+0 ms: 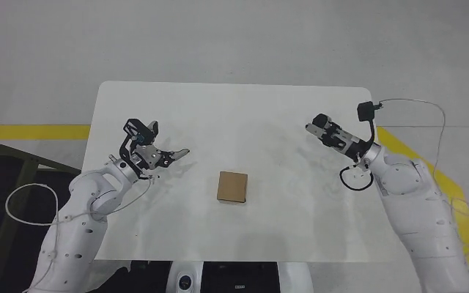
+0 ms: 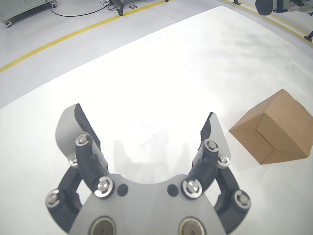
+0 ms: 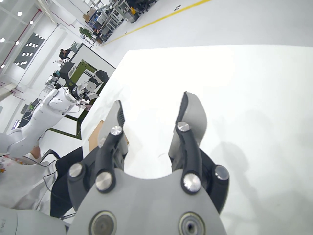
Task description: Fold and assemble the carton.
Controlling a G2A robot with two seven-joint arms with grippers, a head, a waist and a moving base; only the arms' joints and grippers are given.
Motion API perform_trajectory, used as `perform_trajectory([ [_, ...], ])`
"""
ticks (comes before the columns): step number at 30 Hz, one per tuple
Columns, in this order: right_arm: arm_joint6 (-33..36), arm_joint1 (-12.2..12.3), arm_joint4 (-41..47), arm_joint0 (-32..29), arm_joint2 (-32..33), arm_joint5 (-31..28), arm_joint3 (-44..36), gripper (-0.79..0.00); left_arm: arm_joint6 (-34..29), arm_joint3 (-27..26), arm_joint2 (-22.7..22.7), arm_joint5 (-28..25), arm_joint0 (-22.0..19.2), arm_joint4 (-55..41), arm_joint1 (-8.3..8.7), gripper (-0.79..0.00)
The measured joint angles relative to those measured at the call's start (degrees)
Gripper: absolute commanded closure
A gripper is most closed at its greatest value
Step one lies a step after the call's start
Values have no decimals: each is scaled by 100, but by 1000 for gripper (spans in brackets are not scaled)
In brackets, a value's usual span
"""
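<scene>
The carton (image 1: 233,187) sits closed up as a box on the middle of the desk (image 1: 293,102), nearer the robot's edge, so the folding looks all but done. The left claw (image 2: 144,113) and right claw (image 3: 151,97) hang released and empty, well apart from it; next, maybe both draw back farther. White desk, grey floor (image 1: 220,36), yellow line (image 1: 44,132)

My head camera looks down on the table (image 1: 234,110), while wrist cameras, low at nine and three o'clock, face inward, sharing the carton (image 2: 271,128).
</scene>
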Motion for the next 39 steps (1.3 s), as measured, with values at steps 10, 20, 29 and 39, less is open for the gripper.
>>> perform_trajectory([
  [10, -494, 92, -759, -95, 522, 48, -205, -785, -89, 272, -72, -670, -680, 274, 59, -785],
  [20, -466, 115, -814, -119, 596, 176, -226, -785, -323, 521, -6, -849, -1045, -63, 66, -784],
  [29, -467, 115, -813, -119, 595, 174, -226, -785, -320, 520, -8, -843, -1047, -71, 66, -784],
  [39, -467, 115, -813, -119, 595, 174, -226, -785, -320, 520, -8, -843, -1047, -71, 66, -784],
])
